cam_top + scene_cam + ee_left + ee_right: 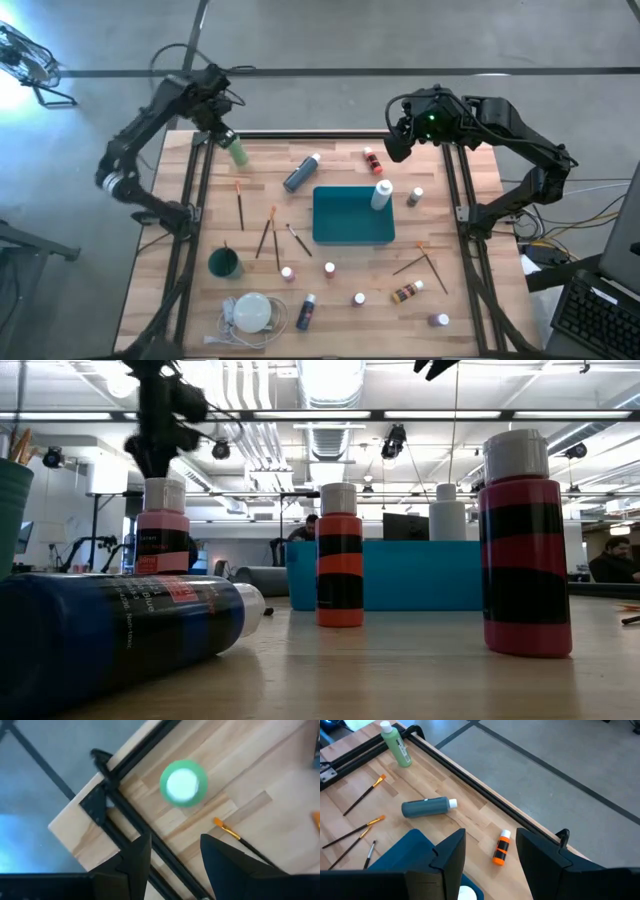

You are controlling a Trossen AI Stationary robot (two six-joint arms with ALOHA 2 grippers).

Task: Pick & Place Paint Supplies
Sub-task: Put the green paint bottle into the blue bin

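A green paint bottle [238, 150] with a white cap stands upright on its base near the table's far left corner; the left wrist view looks down on its cap [183, 783]. My left gripper [222, 134] hovers open above that corner, beside the bottle, with nothing between its fingers [172, 865]. A grey-blue bottle [301, 172] and a small orange bottle [373, 160] lie on their sides near the far edge. My right gripper [398, 142] hangs open high over the far edge, empty [490, 855]. Thin brushes [240, 203] lie flat left of the teal tray [345, 235].
A white bottle [381, 194] stands at the tray's far right corner. A green cup [224, 263] and a white corded disc [252, 310] sit near left. Several small bottles [407, 292] and brushes [428, 262] are scattered along the near side. Black frame rails [125, 810] edge the table.
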